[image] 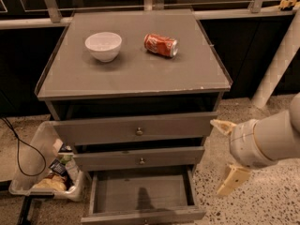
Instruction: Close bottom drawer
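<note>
The bottom drawer (140, 193) of the grey cabinet (136, 74) is pulled far out, and its shallow tray is empty. Its slim front panel (143, 215) lies at the picture's lower edge. The middle drawer (140, 158) and the top drawer (136, 128) stand slightly out, each with a small round knob. My gripper (228, 153) hangs to the right of the cabinet, level with the middle and bottom drawers and apart from them. Its two cream fingers (233, 181) are spread wide and hold nothing.
A white bowl (103, 45) and a red soda can (161, 45) lying on its side are on the cabinet top. A clear plastic bin (49, 165) of rubbish stands at the cabinet's left, with a black cable (18, 146). A white post (276, 64) leans at the right. The floor is speckled.
</note>
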